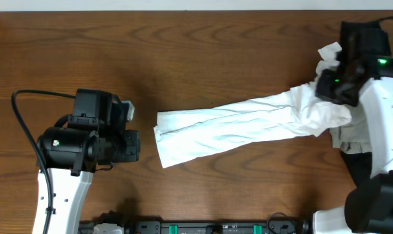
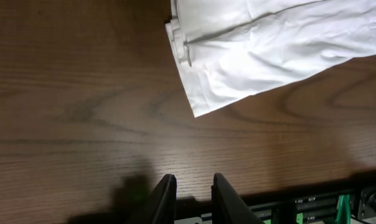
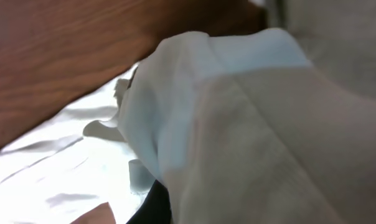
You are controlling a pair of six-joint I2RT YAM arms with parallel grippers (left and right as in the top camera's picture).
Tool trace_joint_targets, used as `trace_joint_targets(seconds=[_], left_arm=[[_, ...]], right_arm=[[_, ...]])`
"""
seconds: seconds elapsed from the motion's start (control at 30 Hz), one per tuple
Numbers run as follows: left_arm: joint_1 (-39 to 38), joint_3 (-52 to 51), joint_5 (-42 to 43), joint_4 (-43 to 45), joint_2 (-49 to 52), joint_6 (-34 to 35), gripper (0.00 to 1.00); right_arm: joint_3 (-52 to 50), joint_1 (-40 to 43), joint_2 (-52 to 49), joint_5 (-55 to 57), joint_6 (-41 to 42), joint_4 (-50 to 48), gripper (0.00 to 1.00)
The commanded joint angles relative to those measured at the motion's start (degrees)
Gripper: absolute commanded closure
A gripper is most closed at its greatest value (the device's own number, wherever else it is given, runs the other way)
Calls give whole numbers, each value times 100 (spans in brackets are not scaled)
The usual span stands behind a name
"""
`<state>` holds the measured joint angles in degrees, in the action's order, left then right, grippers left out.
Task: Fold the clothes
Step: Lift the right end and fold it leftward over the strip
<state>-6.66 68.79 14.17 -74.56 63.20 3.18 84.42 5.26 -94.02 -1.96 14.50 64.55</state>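
Note:
The white T-shirt [image 1: 242, 127] lies folded into a long strip across the middle of the table, its left end [image 2: 238, 56] flat and square. At the right, its other end is bunched and lifted. My right gripper [image 1: 332, 88] is shut on that bunch. In the right wrist view, white cloth [image 3: 175, 93] drapes over the jaws and only one dark finger [image 3: 152, 208] shows. My left gripper [image 1: 133, 144] hovers left of the strip, apart from it. Its fingers [image 2: 193, 183] stand slightly open with nothing but bare wood between them.
A grey-beige garment [image 1: 347, 138] lies crumpled under the right arm at the table's right edge. A scrap of white cloth [image 1: 328, 52] sticks up behind the right gripper. A black rail [image 1: 216, 227] runs along the front edge.

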Motion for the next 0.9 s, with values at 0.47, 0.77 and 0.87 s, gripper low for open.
trace_joint_targets(seconds=[0.47, 0.77, 0.87], left_arm=[[-7, -35, -68, -105, -35, 52, 79], [-7, -35, -70, -166, -35, 52, 79], [-7, -35, -70, -166, -35, 52, 79]], right_arm=[[63, -2400, -588, 780, 1766, 57, 99], [63, -3056, -1276, 776, 2194, -382, 99], [63, -3187, -1388, 774, 2328, -485, 99]])
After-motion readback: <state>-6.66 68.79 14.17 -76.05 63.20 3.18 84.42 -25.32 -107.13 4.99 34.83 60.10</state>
